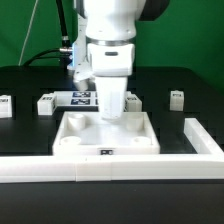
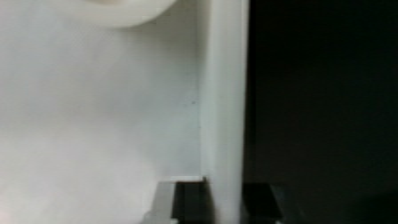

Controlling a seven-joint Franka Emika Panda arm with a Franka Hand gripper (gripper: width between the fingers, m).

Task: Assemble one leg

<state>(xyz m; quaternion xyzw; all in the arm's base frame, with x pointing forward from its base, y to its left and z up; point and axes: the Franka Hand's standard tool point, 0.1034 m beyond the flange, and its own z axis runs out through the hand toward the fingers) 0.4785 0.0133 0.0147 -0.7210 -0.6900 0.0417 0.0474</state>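
Observation:
The large white square tray (image 1: 75,140) with corner sockets lies at the front middle of the table, against the white fence. My gripper (image 1: 108,104) reaches down onto the tray's far edge. In the wrist view the gripper (image 2: 228,186) has its two dark fingers (image 2: 192,206) on either side of the tray's rim (image 2: 224,100), shut on it. One round socket (image 2: 134,12) shows on the tray's face. Small white legs lie loose on the table: one at the exterior view's right (image 1: 177,98), two at its left (image 1: 45,103) (image 1: 5,104). None is held.
The marker board (image 1: 84,98) lies behind the tray, partly hidden by the arm. A white L-shaped fence (image 1: 150,166) runs along the front and up the exterior view's right side (image 1: 203,140). Another small white part (image 1: 133,100) lies beside the gripper.

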